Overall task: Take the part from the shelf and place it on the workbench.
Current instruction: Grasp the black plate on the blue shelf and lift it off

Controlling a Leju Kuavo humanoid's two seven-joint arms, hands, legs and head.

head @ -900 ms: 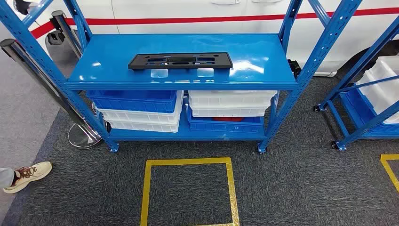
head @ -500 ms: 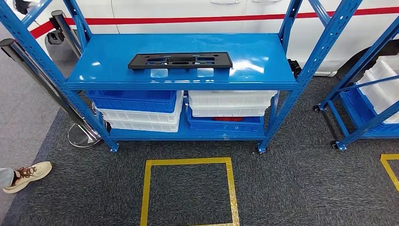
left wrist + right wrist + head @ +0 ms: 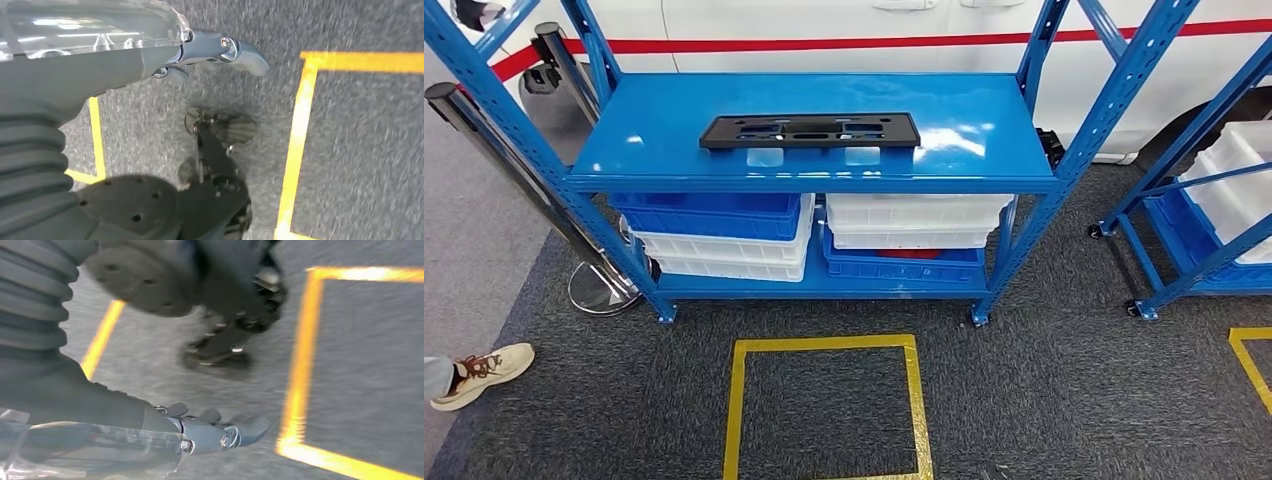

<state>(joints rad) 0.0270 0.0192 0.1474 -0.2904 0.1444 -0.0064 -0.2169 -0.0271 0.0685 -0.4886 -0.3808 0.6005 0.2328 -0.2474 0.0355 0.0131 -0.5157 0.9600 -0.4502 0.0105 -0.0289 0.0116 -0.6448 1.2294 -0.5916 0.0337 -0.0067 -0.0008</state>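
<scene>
So at about 8 o'clock in the head view there's a person's shoe (image 3: 482, 373), cream coloured with brown laces, resting on the grey floor just off the dark carpet (image 3: 1044, 390). Up from that, around 9 to 10 o'clock, a chrome stanchion post (image 3: 519, 180) leans across the left end of the blue shelf (image 3: 674, 140), with its round base sitting on the carpet edge.

The part (image 3: 810, 130) is a flat black plate with slots cut in it, lying flat on the shelf's top deck around 12 o'clock, roughly centred and a bit toward the front edge. Nothing touches it. Below that deck there are stacked bins: a blue bin (image 3: 709, 213) over white ones on the left side, white bins (image 3: 914, 218) over a blue one on the right. At 6 o'clock there's a yellow tape square (image 3: 735, 400) on the carpet. Behind the shelf runs a white panel with a red stripe (image 3: 824, 43). Over at 3 o'clock is a second blue rack (image 3: 1189, 240) holding white bins.

The wrist views look down at carpet and yellow tape. The left robot hand (image 3: 220, 50) holds nothing; the fingers I can see are stretched out. The right robot hand (image 3: 220, 432) looks the same, empty with its fingers extended, though that view is pretty blurry.
</scene>
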